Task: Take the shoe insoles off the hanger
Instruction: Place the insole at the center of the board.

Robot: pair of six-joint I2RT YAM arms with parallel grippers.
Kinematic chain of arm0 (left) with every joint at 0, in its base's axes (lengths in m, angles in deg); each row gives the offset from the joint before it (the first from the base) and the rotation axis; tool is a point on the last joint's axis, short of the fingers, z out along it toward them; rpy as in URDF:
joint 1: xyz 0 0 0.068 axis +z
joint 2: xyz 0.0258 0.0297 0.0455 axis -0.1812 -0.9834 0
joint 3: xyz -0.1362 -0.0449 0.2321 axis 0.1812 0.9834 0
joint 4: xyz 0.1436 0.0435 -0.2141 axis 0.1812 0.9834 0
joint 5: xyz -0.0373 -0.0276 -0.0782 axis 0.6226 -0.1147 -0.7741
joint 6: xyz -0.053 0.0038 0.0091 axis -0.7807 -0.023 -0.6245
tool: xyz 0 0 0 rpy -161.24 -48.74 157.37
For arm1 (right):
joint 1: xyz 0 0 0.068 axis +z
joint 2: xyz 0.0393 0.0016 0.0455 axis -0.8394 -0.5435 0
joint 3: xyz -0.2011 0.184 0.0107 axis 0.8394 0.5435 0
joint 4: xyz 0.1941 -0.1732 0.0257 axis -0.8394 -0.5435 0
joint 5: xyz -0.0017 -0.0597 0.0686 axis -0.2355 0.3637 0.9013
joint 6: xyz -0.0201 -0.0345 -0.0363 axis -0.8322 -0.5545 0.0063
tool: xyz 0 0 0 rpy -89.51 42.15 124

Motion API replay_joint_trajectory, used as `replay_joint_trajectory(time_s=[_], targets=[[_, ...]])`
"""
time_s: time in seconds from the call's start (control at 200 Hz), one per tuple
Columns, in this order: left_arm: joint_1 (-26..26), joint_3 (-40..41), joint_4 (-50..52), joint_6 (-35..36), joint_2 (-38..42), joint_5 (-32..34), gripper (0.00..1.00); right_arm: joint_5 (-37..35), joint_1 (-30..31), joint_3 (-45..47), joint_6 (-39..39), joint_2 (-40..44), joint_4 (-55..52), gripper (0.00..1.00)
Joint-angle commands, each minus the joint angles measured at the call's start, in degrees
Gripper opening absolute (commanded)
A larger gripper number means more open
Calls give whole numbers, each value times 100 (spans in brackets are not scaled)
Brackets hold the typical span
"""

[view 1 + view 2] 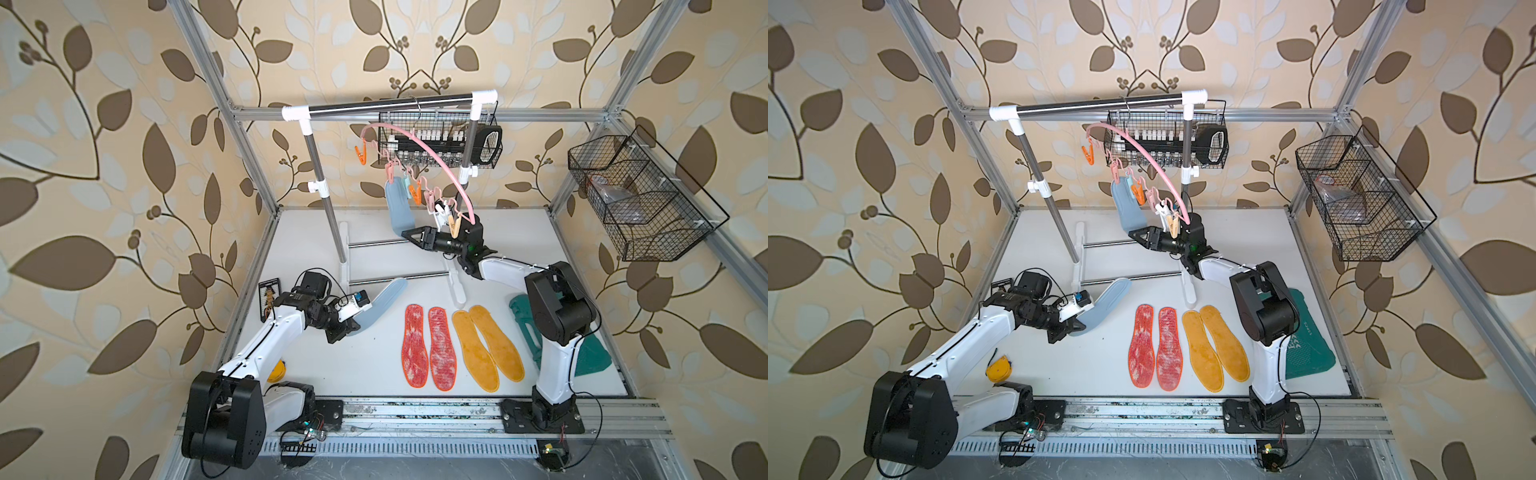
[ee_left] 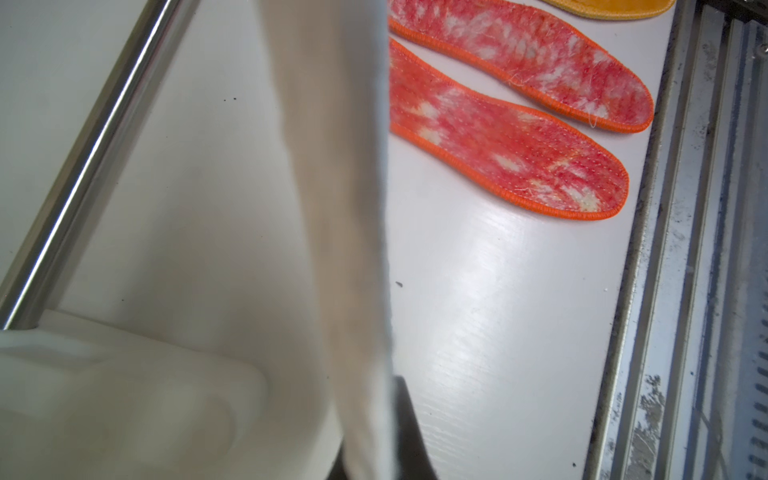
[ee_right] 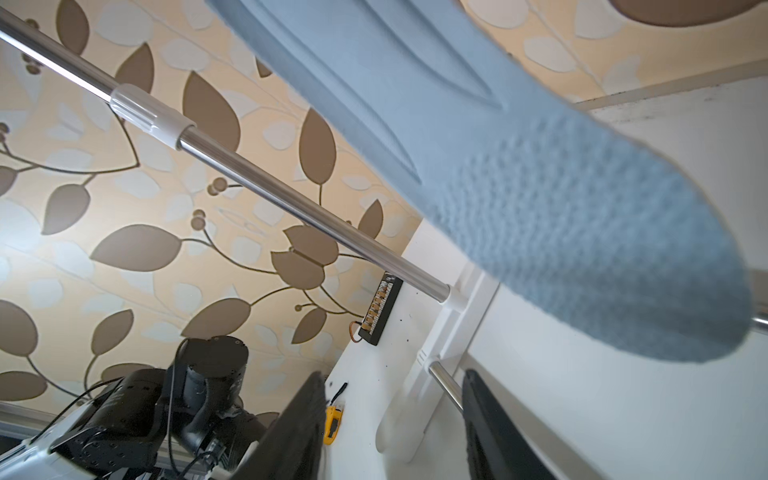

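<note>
Final removal: left claw [image 1: 353, 326] grips the freed grey-blue insole [image 1: 386, 297], centre left; open right claw [image 1: 409, 237], upper centre, likely must pinch and tug the hanging grey-blue insole [image 1: 397, 208].

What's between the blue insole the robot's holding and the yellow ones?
The two red-and-white insoles, lying side by side; both top views show them.

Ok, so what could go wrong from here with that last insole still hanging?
1. The hanging insole is still clipped to the hanger, which hangs tilted; a pull by the open right gripper could swing or unhook it.
2. The left gripper holds the other grey-blue insole by one end, its tip over the rack's base rail; it may snag there when laid down.
</note>
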Motion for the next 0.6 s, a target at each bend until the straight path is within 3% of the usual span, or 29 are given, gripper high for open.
replay_joint_trajectory(time_s=[0.0,0.595], targets=[[70,98,-107,-46,177,-55,0,-361,-4,324,-359,351,-313,52],[224,312,-102,-37,493,-273,0,-946,-349,2153,-1385,1536,-1530,54]])
